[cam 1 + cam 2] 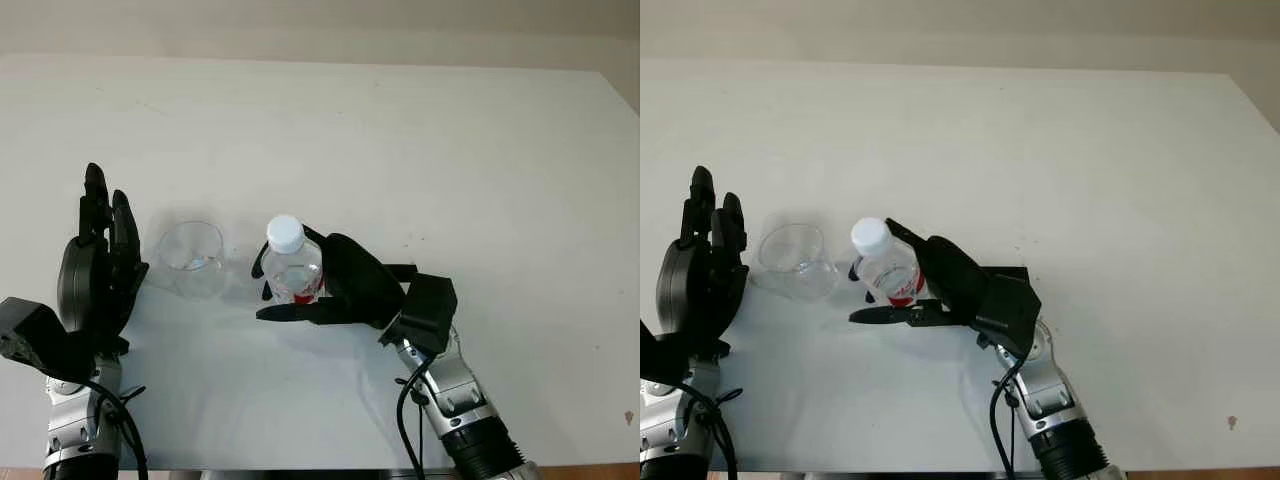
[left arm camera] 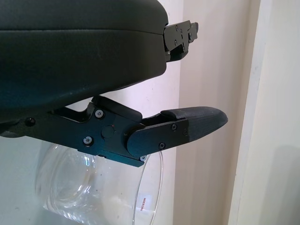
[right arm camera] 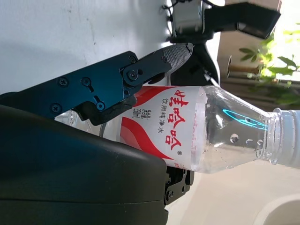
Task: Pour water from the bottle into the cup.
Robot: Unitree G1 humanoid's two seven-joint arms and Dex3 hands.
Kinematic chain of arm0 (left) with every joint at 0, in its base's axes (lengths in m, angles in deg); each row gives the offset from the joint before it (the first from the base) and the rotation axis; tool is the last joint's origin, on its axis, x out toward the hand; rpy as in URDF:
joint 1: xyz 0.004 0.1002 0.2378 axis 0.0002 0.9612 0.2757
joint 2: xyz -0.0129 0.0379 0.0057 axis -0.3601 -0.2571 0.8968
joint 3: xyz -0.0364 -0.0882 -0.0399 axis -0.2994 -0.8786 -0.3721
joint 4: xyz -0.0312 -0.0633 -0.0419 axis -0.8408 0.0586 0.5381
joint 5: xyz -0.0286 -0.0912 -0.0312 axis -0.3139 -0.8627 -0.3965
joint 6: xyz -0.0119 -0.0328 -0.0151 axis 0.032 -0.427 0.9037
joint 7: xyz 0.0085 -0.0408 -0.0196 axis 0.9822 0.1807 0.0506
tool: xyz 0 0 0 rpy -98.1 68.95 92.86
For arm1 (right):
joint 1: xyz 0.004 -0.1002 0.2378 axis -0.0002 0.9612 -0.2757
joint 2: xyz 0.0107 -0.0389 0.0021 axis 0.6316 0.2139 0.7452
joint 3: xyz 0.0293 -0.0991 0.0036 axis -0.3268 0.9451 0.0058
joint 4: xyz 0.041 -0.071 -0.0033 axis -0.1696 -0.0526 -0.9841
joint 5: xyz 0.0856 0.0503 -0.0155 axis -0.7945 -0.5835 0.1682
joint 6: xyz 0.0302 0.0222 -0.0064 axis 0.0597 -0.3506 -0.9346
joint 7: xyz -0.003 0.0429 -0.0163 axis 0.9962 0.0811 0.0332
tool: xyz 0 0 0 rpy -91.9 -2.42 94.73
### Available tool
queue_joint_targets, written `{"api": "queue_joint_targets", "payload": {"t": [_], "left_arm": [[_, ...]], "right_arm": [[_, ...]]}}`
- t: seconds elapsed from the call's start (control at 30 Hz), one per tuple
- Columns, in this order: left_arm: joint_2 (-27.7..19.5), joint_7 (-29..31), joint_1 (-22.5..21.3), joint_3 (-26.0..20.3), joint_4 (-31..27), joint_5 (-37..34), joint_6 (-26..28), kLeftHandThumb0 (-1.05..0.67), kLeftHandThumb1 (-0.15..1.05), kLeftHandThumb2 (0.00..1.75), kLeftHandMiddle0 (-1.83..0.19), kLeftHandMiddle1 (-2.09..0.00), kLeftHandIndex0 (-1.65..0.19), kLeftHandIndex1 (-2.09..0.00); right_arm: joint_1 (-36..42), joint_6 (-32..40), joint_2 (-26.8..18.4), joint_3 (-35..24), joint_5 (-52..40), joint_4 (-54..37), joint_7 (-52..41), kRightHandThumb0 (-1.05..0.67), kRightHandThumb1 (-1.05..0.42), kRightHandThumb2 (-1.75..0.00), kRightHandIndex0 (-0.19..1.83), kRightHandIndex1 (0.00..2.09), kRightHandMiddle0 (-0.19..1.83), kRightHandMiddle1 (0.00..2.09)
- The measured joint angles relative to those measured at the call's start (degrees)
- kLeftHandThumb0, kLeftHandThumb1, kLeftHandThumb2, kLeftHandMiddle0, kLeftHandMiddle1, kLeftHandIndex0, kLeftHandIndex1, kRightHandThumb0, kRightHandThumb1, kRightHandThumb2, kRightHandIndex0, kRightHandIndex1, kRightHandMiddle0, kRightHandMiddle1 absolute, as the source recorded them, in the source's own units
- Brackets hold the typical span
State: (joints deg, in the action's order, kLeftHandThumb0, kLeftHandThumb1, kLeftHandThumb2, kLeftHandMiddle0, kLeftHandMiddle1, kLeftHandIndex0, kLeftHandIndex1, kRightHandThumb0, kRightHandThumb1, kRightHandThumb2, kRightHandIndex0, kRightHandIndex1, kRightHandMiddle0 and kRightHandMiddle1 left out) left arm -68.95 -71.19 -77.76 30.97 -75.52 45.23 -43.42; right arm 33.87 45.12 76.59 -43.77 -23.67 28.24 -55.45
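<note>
On table (image 1: pixel 450 150), one bottle (image 1: pixel 291 268), one cup (image 1: pixel 191 258)

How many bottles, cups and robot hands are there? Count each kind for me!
Bottles: 1, the water bottle with a white cap, held by the right hand.
Cups: 1, the clear cup standing on the table.
Robot hands: 2, the right one and the open left hand beside the cup.
Total: 4.

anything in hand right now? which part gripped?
The right robot hand grips the bottle around its labelled body, below the white cap. The left robot hand is open beside the cup.
</note>
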Motion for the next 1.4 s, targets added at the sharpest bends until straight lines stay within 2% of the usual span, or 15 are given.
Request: {"api": "queue_joint_targets", "payload": {"t": [0.13,0.23,0.43,0.47,0.5,0.57,0.6,0.67,0.77,1.0,1.17,1.4], "left_arm": [[0.00,0.02,-0.07,0.06,0.05,0.00,-0.06,-0.69,1.05,0.61,0.19,0.00,0.19,0.00],[0.00,0.01,-0.26,0.08,0.24,0.00,-0.09,-0.68,1.05,0.62,0.19,0.00,0.19,0.00],[0.00,-0.02,-0.97,0.14,0.61,0.00,-0.09,-0.69,1.05,0.61,0.19,0.00,0.19,0.00],[-0.01,0.01,-1.18,0.13,0.83,-0.01,-0.14,-0.70,1.05,0.61,0.19,0.00,0.19,0.00],[0.00,0.04,-1.51,0.17,1.13,-0.02,-0.16,-0.71,1.05,0.62,0.19,0.00,0.19,0.00],[0.04,0.09,-2.26,0.23,1.70,-0.03,-0.31,-0.73,1.05,0.65,0.19,0.00,0.19,0.00],[0.06,0.09,-2.46,0.25,1.80,-0.03,-0.41,-0.74,1.05,0.66,0.19,0.00,0.19,0.00],[0.10,-0.15,-2.86,0.25,1.82,-0.03,-0.43,-0.76,1.05,0.66,0.19,0.00,0.19,0.00],[0.17,-0.30,-3.24,0.23,1.69,-0.04,-0.42,-0.77,1.05,0.67,0.19,0.00,0.19,0.00],[0.99,-1.18,-2.73,0.38,-0.22,-0.15,0.51,-0.79,1.05,0.70,0.19,-0.04,0.19,0.00],[1.68,-1.73,-2.23,0.38,-1.27,-0.19,0.94,-0.78,1.05,0.69,0.19,-0.03,0.19,0.00],[2.02,-1.67,-2.15,0.43,-1.54,-0.29,1.01,-0.79,1.05,0.69,0.17,-0.05,0.19,-0.02]], "right_arm": [[0.00,-1.10,-0.57,0.39,1.61,-0.05,0.98,-0.30,-1.05,-0.40,1.83,2.09,1.83,2.09],[-0.30,-4.51,-0.62,0.27,4.29,0.26,4.73,-0.27,-1.05,-0.46,1.83,2.09,1.83,2.09],[-9.83,-6.47,-0.75,-3.23,7.86,7.76,12.43,-0.26,-1.05,-0.48,1.83,2.09,1.83,2.09],[-12.01,-6.55,-0.94,-3.42,9.04,9.39,13.64,-0.24,-1.05,-0.49,1.83,2.09,1.70,2.09],[-14.92,-6.95,-1.25,-3.55,10.75,12.08,15.19,-0.20,-1.05,-0.49,1.77,2.09,1.38,2.09],[-21.27,-8.96,-2.19,-3.28,15.03,18.58,19.16,-0.21,-1.05,-0.44,1.45,2.09,1.00,2.09],[-24.48,-10.24,-2.85,-2.74,17.60,22.09,21.58,-0.23,-1.05,-0.39,1.27,2.09,0.89,2.09],[-29.95,-12.41,-3.93,-1.30,22.17,27.91,25.95,-0.26,-1.05,-0.34,1.12,2.09,0.79,2.09],[-35.82,-14.99,-4.30,0.90,26.80,35.46,30.90,-0.29,-1.05,-0.30,1.08,2.09,0.72,2.09],[-46.53,-15.82,-3.74,8.20,36.76,51.77,39.47,-0.34,-1.05,-0.29,1.04,2.09,0.65,2.09],[-50.13,-15.72,-2.47,11.41,40.03,56.52,43.73,-0.38,-1.05,-0.29,1.02,2.09,0.61,2.09],[-52.71,-16.89,-1.20,14.89,43.31,58.61,49.40,-0.37,-1.05,-0.27,1.07,2.09,0.64,2.09]]}}
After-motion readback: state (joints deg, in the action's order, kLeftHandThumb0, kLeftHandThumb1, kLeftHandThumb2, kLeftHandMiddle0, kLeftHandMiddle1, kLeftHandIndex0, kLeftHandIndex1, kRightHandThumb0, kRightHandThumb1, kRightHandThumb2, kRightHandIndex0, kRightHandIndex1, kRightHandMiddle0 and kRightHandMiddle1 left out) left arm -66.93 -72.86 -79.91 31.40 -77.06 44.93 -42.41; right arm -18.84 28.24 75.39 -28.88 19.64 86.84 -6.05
